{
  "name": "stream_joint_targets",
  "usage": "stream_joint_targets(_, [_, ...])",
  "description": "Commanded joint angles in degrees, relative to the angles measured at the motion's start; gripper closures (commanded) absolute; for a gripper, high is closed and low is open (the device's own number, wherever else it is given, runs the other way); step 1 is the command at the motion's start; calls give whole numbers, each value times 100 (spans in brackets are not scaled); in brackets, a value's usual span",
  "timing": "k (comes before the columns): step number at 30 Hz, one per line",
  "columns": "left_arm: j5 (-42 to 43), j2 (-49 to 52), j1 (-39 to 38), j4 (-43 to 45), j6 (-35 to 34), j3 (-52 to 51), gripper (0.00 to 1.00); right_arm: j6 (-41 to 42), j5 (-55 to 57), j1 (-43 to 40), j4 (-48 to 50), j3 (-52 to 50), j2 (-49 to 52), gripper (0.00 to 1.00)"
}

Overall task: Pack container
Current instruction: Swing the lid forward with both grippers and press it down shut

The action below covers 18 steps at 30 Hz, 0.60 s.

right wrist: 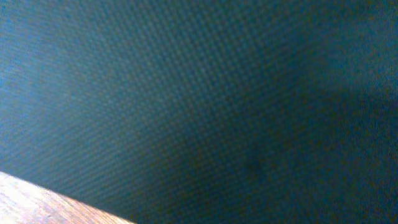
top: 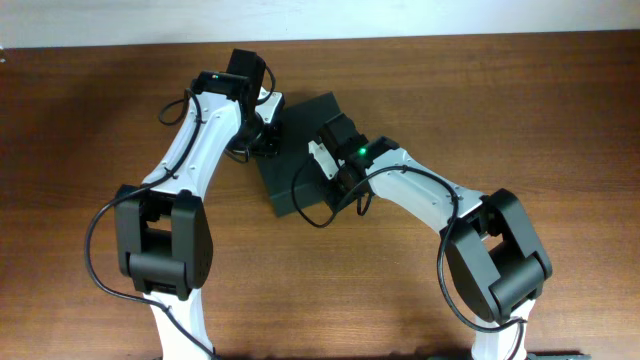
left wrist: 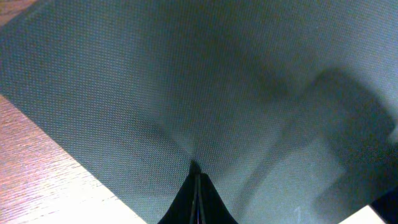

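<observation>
Seemingly the packing is close to finished. The container (top: 290, 188) sits near the middle of the desk (top: 520, 90), a little toward the far edge and turned at an angle to it. From overhead its top shows as one flat dark surface, so I judge that the flap lid is down. No loose items show on the wood around it.

Both arms reach in over the box. The left gripper (left wrist: 198, 186) has its jaws drawn together into a single narrow point, with only a thin line between them. The tip touches the matte, finely textured surface on the side of the box toward the desk's left edge. It appears to press there rather than hold anything, though I cannot be sure.

The right gripper (top: 335, 165) hangs over the side of the box toward the right edge. Its own camera shows only dark surface and a sliver of wood, with no fingers in sight. I cannot tell whether its jaws are open or shut.

What is left, I judge, is seating or securing the lid and then lifting both arms away. Whether the contents are complete cannot be seen.
</observation>
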Motion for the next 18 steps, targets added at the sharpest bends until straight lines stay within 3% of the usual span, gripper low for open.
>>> stream_joint_targets(1, [61, 181, -26, -83, 140, -291, 97, 61, 354, 31, 70, -31, -55, 96])
stream_joint_targets(18, [57, 181, -42, -98, 352, -291, 97, 66, 24, 411, 994, -28, -57, 96])
